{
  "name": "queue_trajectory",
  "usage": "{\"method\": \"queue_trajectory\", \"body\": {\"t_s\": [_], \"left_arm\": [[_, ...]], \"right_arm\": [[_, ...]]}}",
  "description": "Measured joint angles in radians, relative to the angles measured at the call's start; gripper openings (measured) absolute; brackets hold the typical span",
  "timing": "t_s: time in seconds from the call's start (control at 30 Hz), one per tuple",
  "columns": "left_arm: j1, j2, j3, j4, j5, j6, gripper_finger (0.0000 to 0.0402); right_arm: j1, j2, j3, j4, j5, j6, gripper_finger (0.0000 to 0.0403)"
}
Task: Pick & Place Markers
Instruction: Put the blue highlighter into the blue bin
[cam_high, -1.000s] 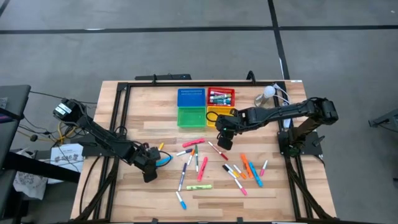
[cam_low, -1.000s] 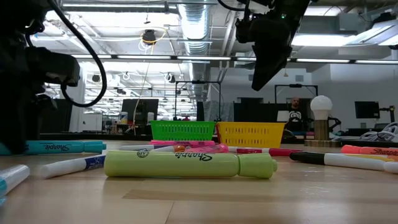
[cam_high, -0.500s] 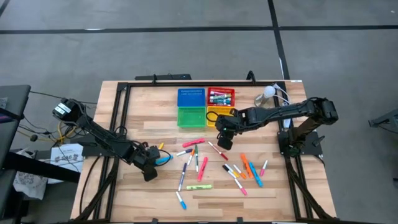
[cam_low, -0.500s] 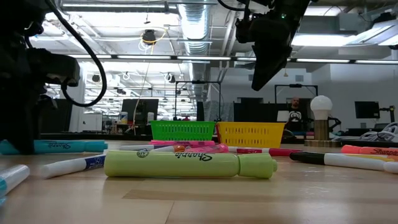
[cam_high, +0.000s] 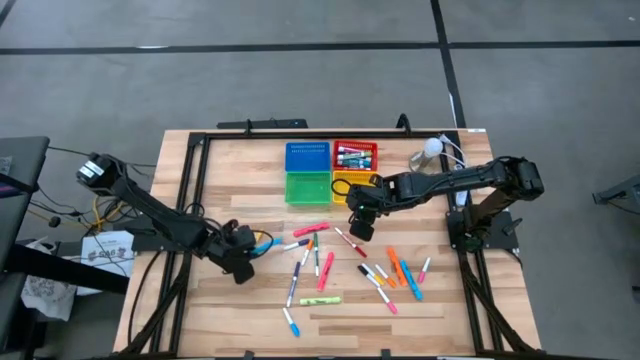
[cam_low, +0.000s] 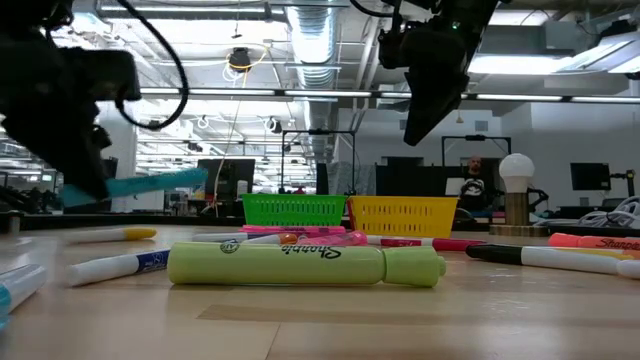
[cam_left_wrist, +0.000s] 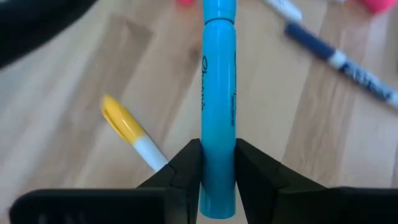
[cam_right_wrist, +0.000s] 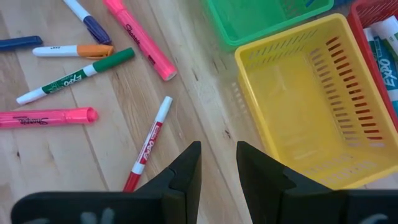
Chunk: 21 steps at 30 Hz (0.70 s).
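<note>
Several markers (cam_high: 322, 262) in many colours lie scattered across the middle of the wooden table. My left gripper (cam_high: 241, 264), at the left near side, is shut on a light-blue marker (cam_left_wrist: 218, 93), which floats above the tabletop in the low view (cam_low: 150, 184). A yellow-capped marker (cam_left_wrist: 127, 128) lies on the wood just beside it. My right gripper (cam_high: 358, 229) hangs above the table near the yellow tray (cam_right_wrist: 311, 99). Its fingers stand a little apart with nothing between them (cam_right_wrist: 217, 163). My left gripper pinches the light-blue marker between its two fingers at the barrel end (cam_left_wrist: 217, 186) opposite the cap. It comes slanting down from the table's left side. The marker sticks out forward past the fingers, lifted clear of the table and tilted, its free capped end (cam_low: 195, 177) higher.
Four trays stand at the far middle: blue (cam_high: 307, 157), red (cam_high: 355, 157) with markers inside, green (cam_high: 307, 187) and yellow (cam_high: 348, 184). A white lamp (cam_high: 431, 148) stands at the far right. A light-green highlighter (cam_low: 300, 265) lies near the front edge.
My left gripper has risen and tipped more level, taking the light-blue marker with it. The marker lay flat on the table a second ago and now hangs clear of it, tilted. My right gripper has kept still.
</note>
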Motion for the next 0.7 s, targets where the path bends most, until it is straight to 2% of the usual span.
{"method": "queue_trajectory", "body": {"t_s": [0.37,0.47,0.7], "left_arm": [[0.177,-0.121,0.001,0.013,-0.193,0.191,0.0084],[0.225,-0.161,0.002,0.084,-0.266,0.224,0.0084],[0.310,-0.227,0.002,0.338,-0.442,0.483,0.0085]], "right_arm": [[0.000,0.000,0.000,0.042,0.001,0.000,0.0091],[0.000,0.000,0.000,0.066,0.001,0.000,0.0091],[0.000,0.000,0.000,0.092,0.001,0.000,0.0091]]}}
